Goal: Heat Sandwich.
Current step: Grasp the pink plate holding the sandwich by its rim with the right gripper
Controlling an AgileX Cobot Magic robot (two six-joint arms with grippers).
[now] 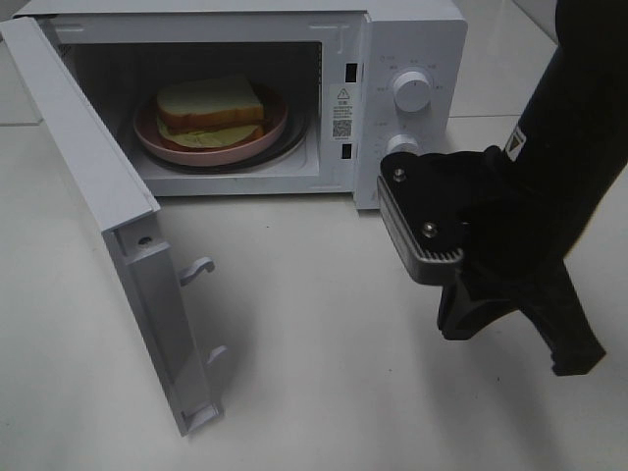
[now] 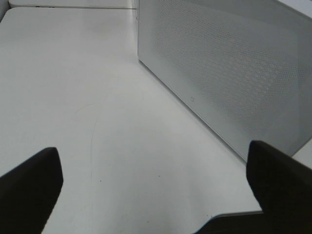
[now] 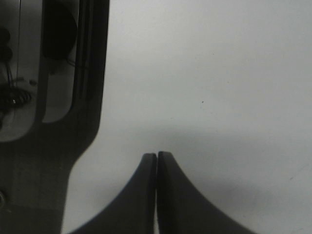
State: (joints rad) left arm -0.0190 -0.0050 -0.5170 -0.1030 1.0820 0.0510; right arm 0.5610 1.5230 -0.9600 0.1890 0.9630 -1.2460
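Sandwich [image 1: 211, 113] is in, so nudge the door [image 1: 90, 157] shut near its latch edge with your left gripper [image 2: 153, 152], fingers spread. The right gripper [image 3: 157, 155] is pinched together, keep it clear.

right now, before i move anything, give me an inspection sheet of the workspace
surface: white table, faint scuff lines in the left wrist view
job's things: sandwich on a pink plate inside the microwave; door swung wide open
clutter: nothing seen
grippers: left gripper open, empty, facing a perforated white panel; right gripper shut, empty, in front of the microwave's control side
cables: none clear; dim wire-like lines in the right wrist view, cannot tell
surroundings: two dials on the microwave front; seams in the white surface behind
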